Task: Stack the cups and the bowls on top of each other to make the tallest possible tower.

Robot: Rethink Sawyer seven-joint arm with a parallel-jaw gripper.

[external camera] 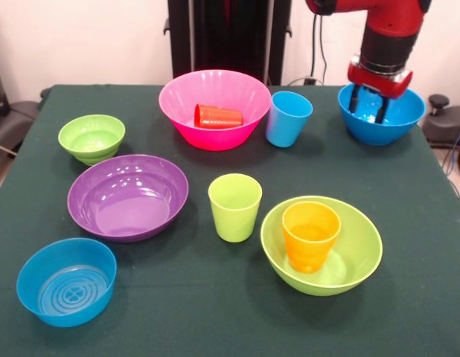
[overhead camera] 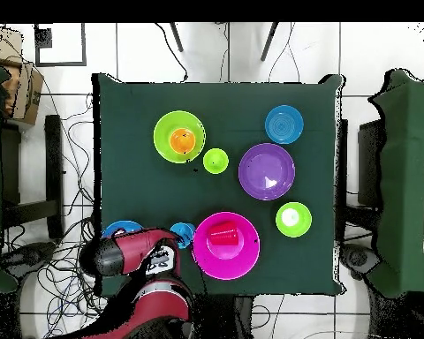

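Note:
My gripper [external camera: 367, 105] hangs open over the large blue bowl [external camera: 403, 119] at the back right, its two fingers reaching down inside the rim with nothing between them. The orange cup [external camera: 310, 236] stands upright inside the large lime green bowl [external camera: 364, 253] at the front right. A red cup [external camera: 217, 116] lies on its side in the large pink bowl [external camera: 215, 137]. The light blue cup [external camera: 288, 117] stands between the pink and blue bowls. Mid-table stands the lime green cup [external camera: 234, 207]. In the overhead view the arm [overhead camera: 136, 252] covers most of the blue bowl [overhead camera: 118, 229].
The purple bowl [external camera: 128, 196] sits left of centre, with the small lime green bowl [external camera: 91, 137] behind it and the small blue bowl with a ringed base [external camera: 66, 281] at the front left. The dark green table [external camera: 409, 312] carries all the pieces.

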